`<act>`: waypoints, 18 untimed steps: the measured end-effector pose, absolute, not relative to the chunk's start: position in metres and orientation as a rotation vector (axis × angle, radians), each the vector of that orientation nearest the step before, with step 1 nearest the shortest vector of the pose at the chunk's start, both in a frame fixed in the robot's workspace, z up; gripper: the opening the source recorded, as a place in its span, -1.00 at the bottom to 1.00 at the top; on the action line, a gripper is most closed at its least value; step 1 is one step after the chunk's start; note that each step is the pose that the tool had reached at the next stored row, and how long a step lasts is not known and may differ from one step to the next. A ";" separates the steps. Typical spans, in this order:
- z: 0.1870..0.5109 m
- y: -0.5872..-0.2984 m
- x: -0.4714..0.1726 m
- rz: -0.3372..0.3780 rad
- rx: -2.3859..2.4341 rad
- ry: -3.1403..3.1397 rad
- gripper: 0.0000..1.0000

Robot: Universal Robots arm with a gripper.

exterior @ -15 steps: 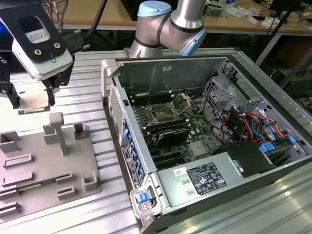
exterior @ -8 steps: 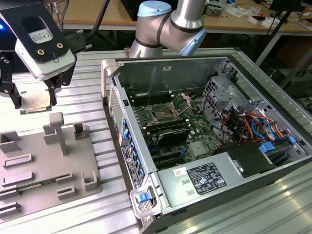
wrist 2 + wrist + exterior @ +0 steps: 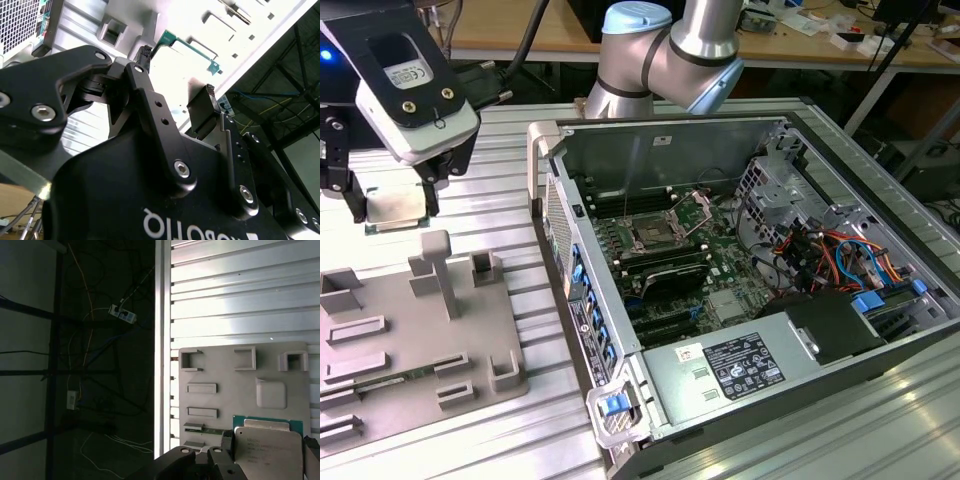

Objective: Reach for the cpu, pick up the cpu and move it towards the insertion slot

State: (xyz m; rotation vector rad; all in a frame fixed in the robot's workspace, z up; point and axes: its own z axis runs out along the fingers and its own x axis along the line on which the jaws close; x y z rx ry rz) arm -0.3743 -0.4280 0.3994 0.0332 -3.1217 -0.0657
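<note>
We see the tool pinching the cpu (by two opposite edges) near the grey tray, well apart from the insertion slot.

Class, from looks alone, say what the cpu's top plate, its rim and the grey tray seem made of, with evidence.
The cpu, gripped by the pincer: top plate seems brushed silver metal, given its soft sheen; rim seems green circuit board. The grey tray seems matte moulded plastic, evenly grey without glare, though paint cannot be excluded.
</note>
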 end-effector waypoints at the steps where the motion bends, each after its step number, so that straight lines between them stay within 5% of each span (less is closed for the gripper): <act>1: 0.399 -0.428 -0.374 -0.066 0.033 -3.122 0.09; 18: 0.399 -0.428 -0.364 -0.066 0.033 -3.122 0.09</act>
